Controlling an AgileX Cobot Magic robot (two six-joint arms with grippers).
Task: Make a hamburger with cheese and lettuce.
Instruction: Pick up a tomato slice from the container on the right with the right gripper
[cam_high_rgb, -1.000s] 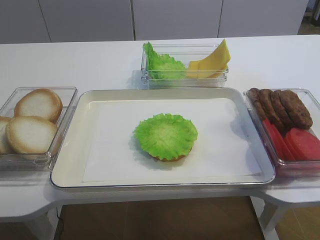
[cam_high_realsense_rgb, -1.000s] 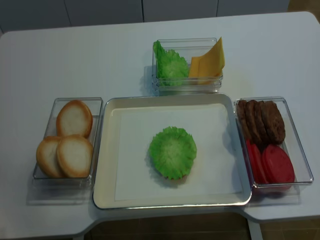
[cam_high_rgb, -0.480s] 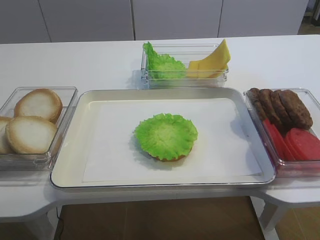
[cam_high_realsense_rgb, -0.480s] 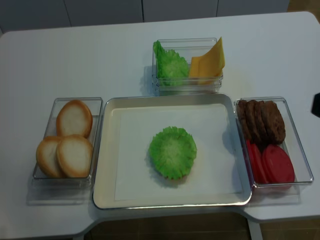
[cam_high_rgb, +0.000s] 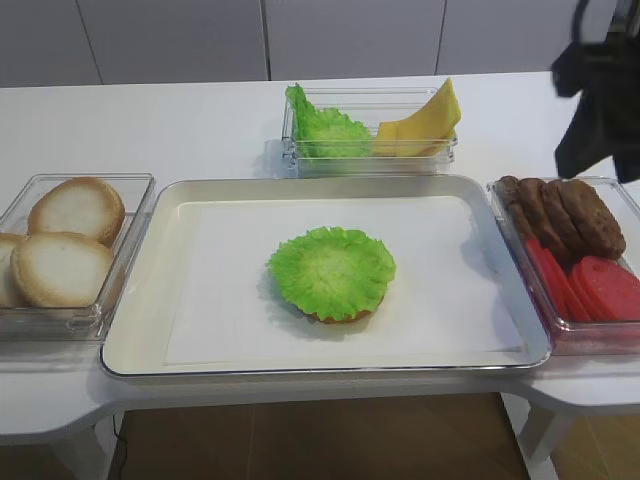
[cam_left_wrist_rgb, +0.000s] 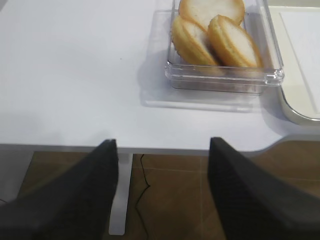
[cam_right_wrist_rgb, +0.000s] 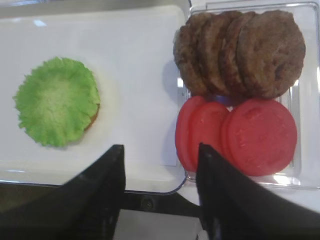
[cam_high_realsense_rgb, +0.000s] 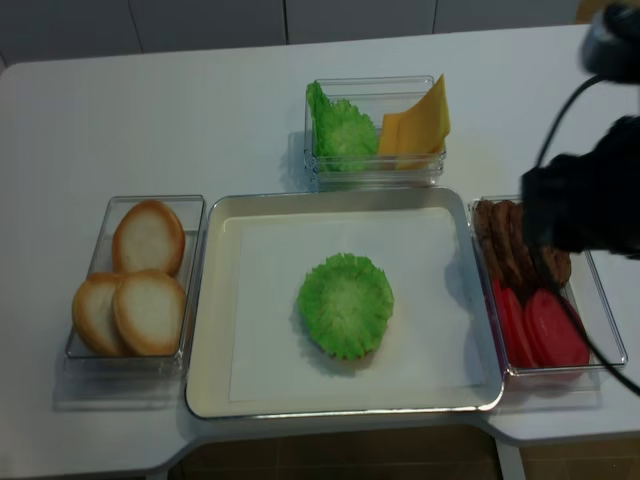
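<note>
My right pincer (cam_right_wrist_rgb: 160, 185) hangs with jaws wide and empty above the far end of the right-hand bin, over the patties. The cheese (cam_high_rgb: 425, 122) lies in the far bin, its corner pointing up; the lettuce-topped hamburger (cam_high_rgb: 331, 272) sits mid-tray. My right arm looks nearer the cheese; my left pincer (cam_left_wrist_rgb: 162, 195), also spread, hangs by the table's front edge, at the left.

The shiny metal-rimmed tray (cam_high_rgb: 130, 330) holds a matt white paper sheet (cam_high_rgb: 440, 290). Glossy clear plastic bins (cam_high_rgb: 565, 335) sit on the smooth white table (cam_high_rgb: 150, 125). The bright-green ruffled lettuce (cam_high_rgb: 331, 271) looks crinkly; the pale-yellow cheese slices (cam_high_rgb: 425, 122) look smooth.
</note>
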